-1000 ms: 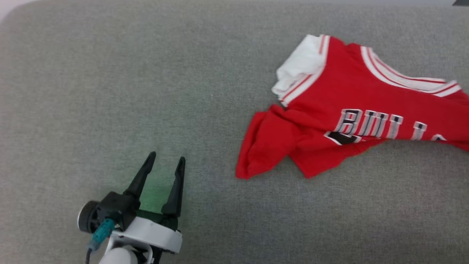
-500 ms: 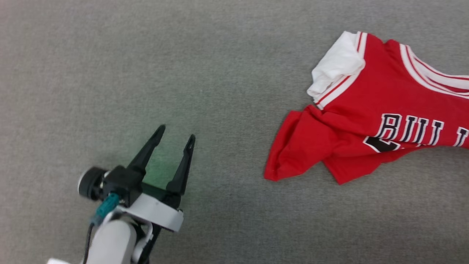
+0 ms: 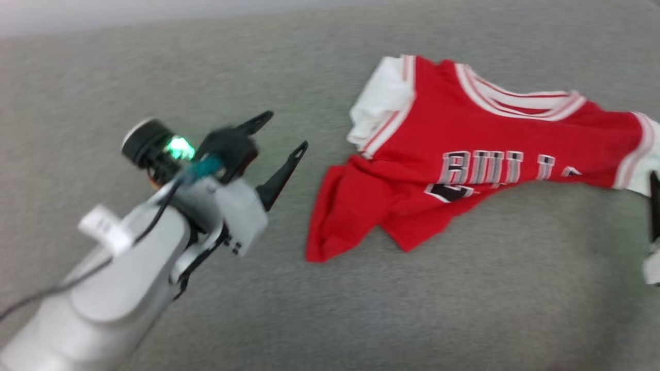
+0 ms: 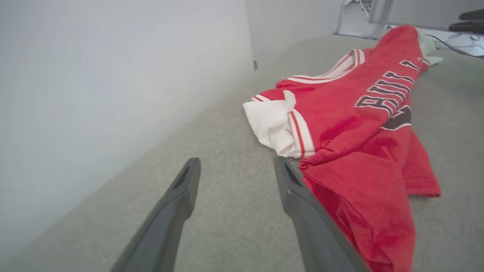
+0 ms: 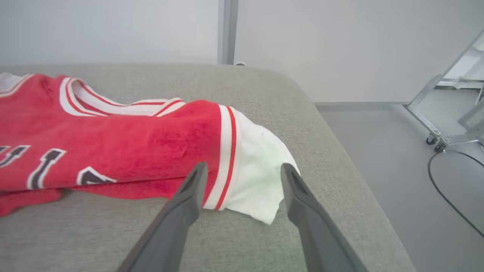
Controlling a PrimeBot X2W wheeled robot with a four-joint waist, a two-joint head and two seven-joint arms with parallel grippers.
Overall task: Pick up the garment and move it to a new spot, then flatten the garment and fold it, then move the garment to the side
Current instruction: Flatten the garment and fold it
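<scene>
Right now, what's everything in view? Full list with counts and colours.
jersey: one, red with white sleeves and black lettering, crumpled on the pad
pad: one, grey fabric, under the jersey
wall: one, white, behind the pad
floor: one, grey, past the pad's right end
metal frame: one, silver, on wheels, on the floor
cable: one, black, on the floor by the frame
left gripper: one, dark, open, beside the jersey's red end
right gripper: one, dark, open, at the jersey's white sleeve, holding nothing
</scene>
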